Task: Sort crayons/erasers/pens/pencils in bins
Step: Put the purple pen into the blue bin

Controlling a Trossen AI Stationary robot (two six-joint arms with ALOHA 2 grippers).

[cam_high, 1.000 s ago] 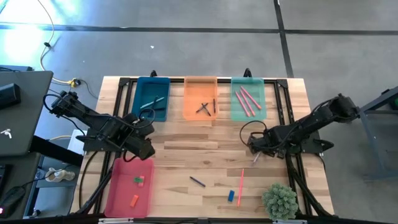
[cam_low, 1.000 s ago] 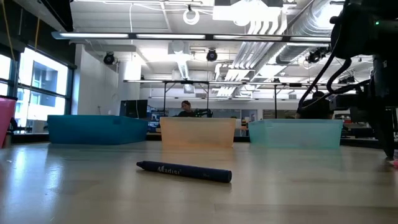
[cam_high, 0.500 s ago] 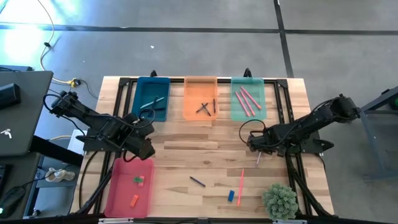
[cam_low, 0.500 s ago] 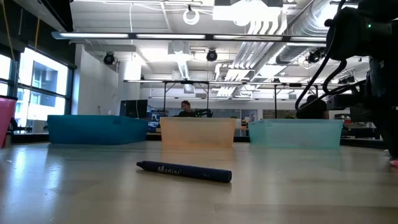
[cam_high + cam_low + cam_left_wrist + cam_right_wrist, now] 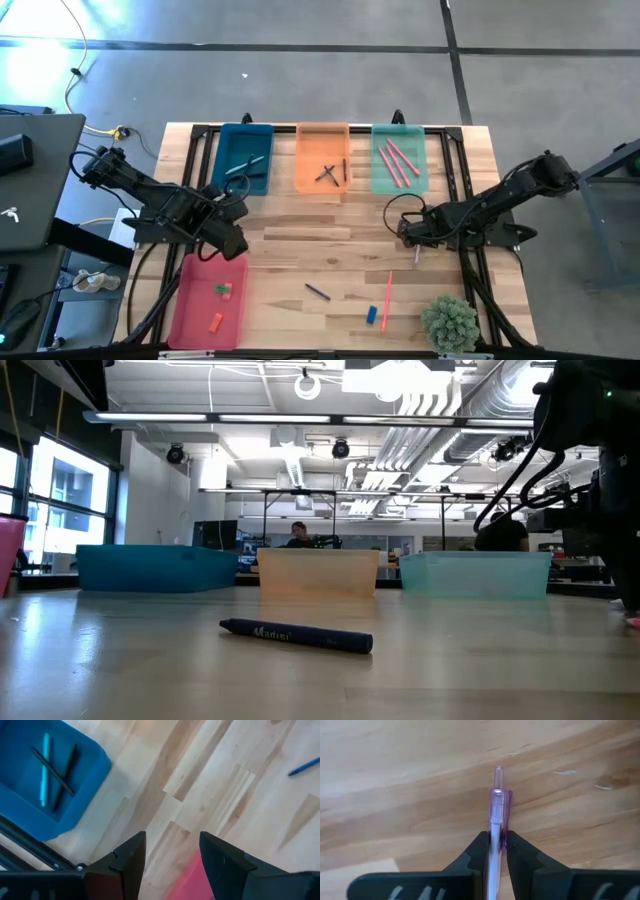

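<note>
Since a second ago your right gripper point(image 5: 494, 851) has closed its fingers on a pen point(image 5: 496, 815), a slim translucent purple barrel with a pale core and a small rounded tip jutting past the fingers, just above the wooden table point(image 5: 300, 240). You'll find it in front of the mint green bin point(image 5: 400, 160), toward the table's right edge. Your left gripper point(image 5: 170, 855) has not shifted: it hangs with fingers spread and nothing between them, between the teal-blue bin point(image 5: 243, 157) and the pink-red bin point(image 5: 208, 300).
</note>
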